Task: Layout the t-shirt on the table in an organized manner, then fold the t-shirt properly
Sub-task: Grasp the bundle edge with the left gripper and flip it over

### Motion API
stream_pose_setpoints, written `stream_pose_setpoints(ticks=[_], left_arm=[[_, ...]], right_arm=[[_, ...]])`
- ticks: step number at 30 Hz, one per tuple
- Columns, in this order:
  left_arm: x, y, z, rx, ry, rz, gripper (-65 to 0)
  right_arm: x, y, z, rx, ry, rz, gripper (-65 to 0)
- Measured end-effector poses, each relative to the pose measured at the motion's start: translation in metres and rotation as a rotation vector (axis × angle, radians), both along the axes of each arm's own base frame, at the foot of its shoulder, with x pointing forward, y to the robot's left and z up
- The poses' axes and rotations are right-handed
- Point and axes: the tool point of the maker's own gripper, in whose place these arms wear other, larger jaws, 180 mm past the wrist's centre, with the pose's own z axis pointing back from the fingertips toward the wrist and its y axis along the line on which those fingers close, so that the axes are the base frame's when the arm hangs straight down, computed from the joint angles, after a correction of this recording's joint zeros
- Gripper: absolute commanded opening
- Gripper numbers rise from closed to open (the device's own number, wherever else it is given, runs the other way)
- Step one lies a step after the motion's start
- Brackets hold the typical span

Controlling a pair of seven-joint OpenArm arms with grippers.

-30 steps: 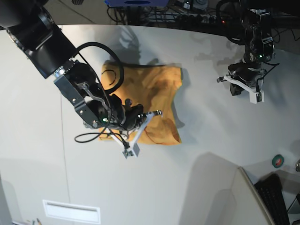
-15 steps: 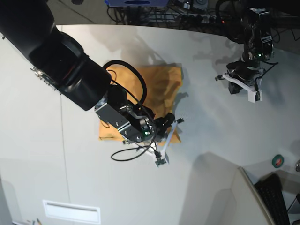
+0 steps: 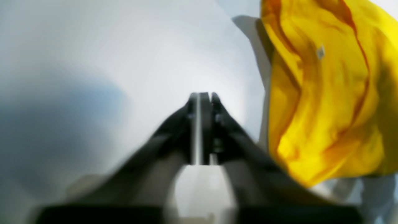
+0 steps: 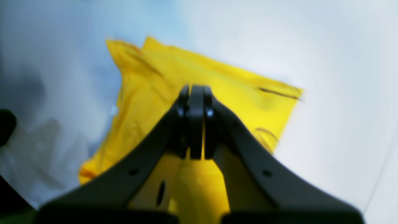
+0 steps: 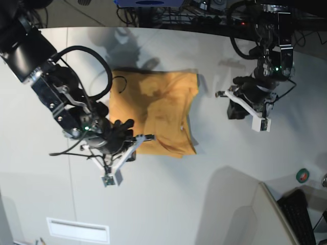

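1. Since the earlier base view, the right gripper has been drawn back off the cloth toward the near left edge, and the left gripper has been brought in closer to the right side of the t-shirt.
2. The t-shirt is seen lying on the table as a rough rectangle, partly folded, with a wrinkled ridge down its right portion and a loose near edge.
3. The right gripper's jaws are pressed together in the wrist view, with nothing between them; it hangs just over the near edge of the cloth.
4. The left gripper's jaws look nearly together in its blurred wrist view, yet whether they are parting cannot be told; no cloth is held, and the t-shirt lies beside it.
5. For a clean step, both near and far edges are best pinched at matching corners, the wrinkle is smoothed first, and the cloth is lifted evenly so that layers are not dragged apart.
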Motion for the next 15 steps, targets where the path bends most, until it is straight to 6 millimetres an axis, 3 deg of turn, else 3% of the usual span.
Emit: stream_pose_setpoints(ticks=[3,5,7,11,15], left_arm=[[0.015,-0.026,0.009,-0.157,-0.037,0.012,-10.7],[0.021,-0.036,0.000,-0.241,-0.004,0.022,0.0],[0.026,-0.043,-0.015,-0.257,0.042,0.011,0.0],[0.037,-0.068,-0.039,-0.276,0.116,-0.047,0.0],[0.043,-0.089,-0.050,-0.291,0.158,-0.091,0.0]], right_arm=[[0.000,-0.045,0.001,-0.013,-0.011,-0.092,-65.0],[-0.008,-0.072,-0.009,-0.040,0.015,-0.142,-65.0],[-0.014,-0.083,-0.016,-0.055,0.037,-0.171,-65.0],[-0.018,-0.080,-0.016,-0.024,0.043,-0.175,-65.0],[-0.026,-0.086,-0.023,-0.040,0.056,-0.161,-65.0]])
